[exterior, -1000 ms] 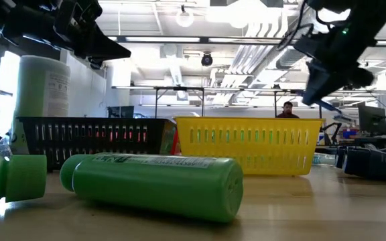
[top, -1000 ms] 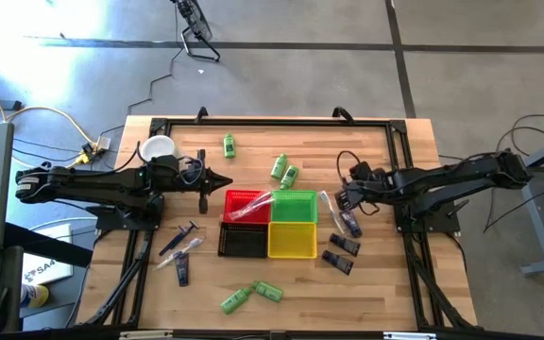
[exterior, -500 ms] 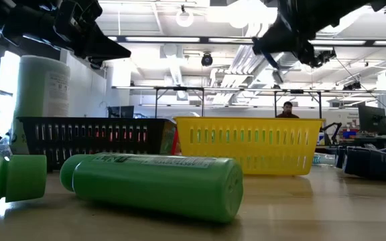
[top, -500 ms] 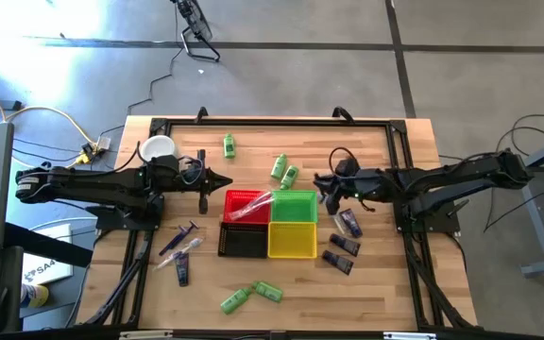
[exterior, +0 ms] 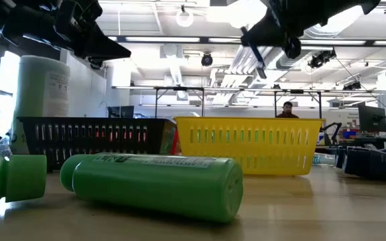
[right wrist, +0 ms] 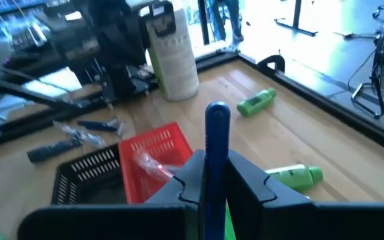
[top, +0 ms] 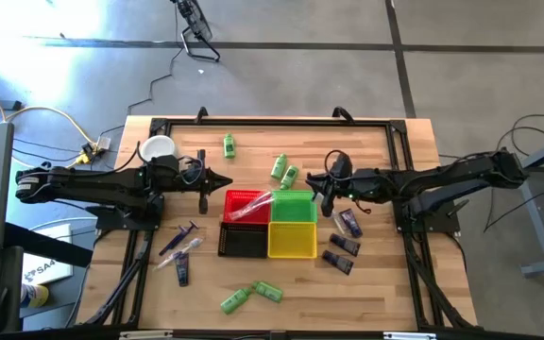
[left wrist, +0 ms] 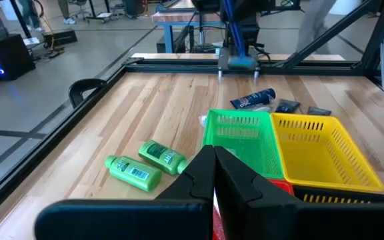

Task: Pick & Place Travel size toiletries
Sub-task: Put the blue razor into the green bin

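Observation:
My right gripper (top: 323, 186) hovers over the green basket's (top: 294, 205) right far corner, shut on a blue razor (right wrist: 217, 150). My left gripper (top: 228, 179) is shut on nothing, above the table by the red basket's (top: 241, 206) far left corner. Green mini bottles lie on their sides at the far side (top: 229, 144), beside the green basket (top: 284, 171) and near the front edge (top: 250, 296). Dark tubes (top: 346, 236) lie right of the baskets. Slim sticks (top: 182, 242) lie left of the black basket (top: 243, 242). A clear packet (top: 256, 202) rests in the red basket. My right gripper pinches the blue razor between its two fingers (right wrist: 249, 180), and the razor's rounded end (right wrist: 217, 113) sticks out beyond the fingertips. The razor is lifted clear of the table, above the basket, and shows thin and slanting below the fingers in the low view (exterior: 258, 61).
Four small baskets sit joined in the table's middle: red, green, black and yellow (top: 292, 241). A tall white canister (top: 158, 148) stands at the far left under the left arm. A person (exterior: 287, 110) is far behind the table. Bare wood lies along the near right.
My right gripper, holding the blue razor, has risen from the group of dark tubes at the right and travelled toward the table's left, ending over the green basket's right far corner. The razor is lifted clear.

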Tool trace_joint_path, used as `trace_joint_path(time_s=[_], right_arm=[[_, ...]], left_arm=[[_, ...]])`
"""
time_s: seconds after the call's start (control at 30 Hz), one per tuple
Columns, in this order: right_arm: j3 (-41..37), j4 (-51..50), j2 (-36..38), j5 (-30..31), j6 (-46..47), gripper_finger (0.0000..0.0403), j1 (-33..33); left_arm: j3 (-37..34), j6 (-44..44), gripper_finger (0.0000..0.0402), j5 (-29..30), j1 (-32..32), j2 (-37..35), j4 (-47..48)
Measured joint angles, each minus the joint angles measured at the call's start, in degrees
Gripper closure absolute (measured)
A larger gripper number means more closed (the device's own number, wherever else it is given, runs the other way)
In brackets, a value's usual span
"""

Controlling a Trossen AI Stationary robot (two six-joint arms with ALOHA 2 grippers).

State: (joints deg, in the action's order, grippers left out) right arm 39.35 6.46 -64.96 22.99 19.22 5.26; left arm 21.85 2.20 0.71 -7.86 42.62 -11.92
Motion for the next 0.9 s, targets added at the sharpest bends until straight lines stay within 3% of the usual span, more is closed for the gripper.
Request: trace_joint_path(time_s=[0.7, 0.9], right_arm=[[0.00, 9.57, -18.83, -0.57, 0.54, 0.0371, -0.14], [-0.04, 10.18, -20.72, -1.94, 0.49, 0.0371, -0.49]], left_arm=[[0.00, -0.96, 0.0401, -0.01, 0.00, 0.01, 0.04], [0.00, -0.97, 0.0401, -0.02, -0.02, 0.02, 0.04]])
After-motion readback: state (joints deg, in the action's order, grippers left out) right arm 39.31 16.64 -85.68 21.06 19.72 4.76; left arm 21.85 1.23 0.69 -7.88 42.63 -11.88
